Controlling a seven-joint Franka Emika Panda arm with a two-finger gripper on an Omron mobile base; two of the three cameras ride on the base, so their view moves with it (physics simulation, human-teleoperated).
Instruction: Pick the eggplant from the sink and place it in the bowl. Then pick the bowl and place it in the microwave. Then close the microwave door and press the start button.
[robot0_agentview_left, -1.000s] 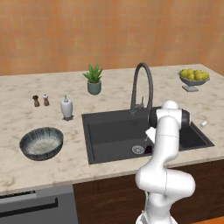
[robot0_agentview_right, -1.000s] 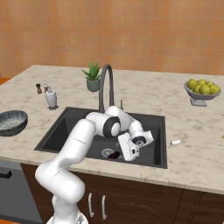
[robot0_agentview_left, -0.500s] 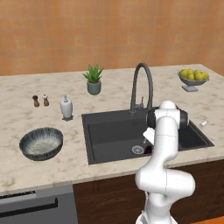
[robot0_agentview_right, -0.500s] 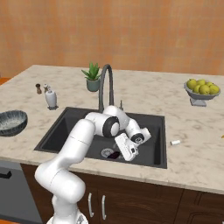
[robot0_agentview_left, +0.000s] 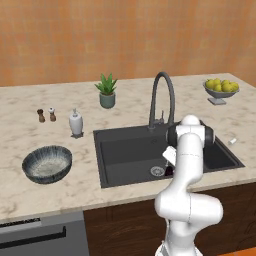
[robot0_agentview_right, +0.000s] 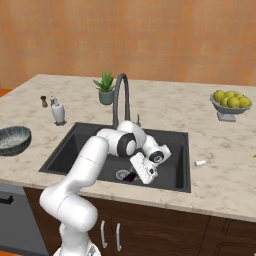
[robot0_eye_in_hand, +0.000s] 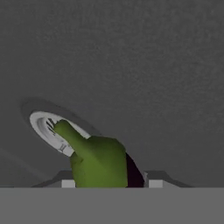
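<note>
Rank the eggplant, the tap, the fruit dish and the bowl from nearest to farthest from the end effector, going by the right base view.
1. Eggplant, right at the end effector, by the drain.
2. Tap, behind the sink.
3. Fruit dish, far right on the counter.
4. Bowl, far left; farther than the dish.

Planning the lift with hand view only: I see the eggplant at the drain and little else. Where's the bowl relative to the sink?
Observer: The bowl sits empty on the counter, left of the sink and apart from its rim.
Operator: Anything overhead when I lift?
Observer: The tap rises from the sink's back edge and curves over the basin, just behind the arm.
Operator: Clutter near the bowl?
Observer: A white bottle stands behind the bowl toward the wall, not touching it.
</note>
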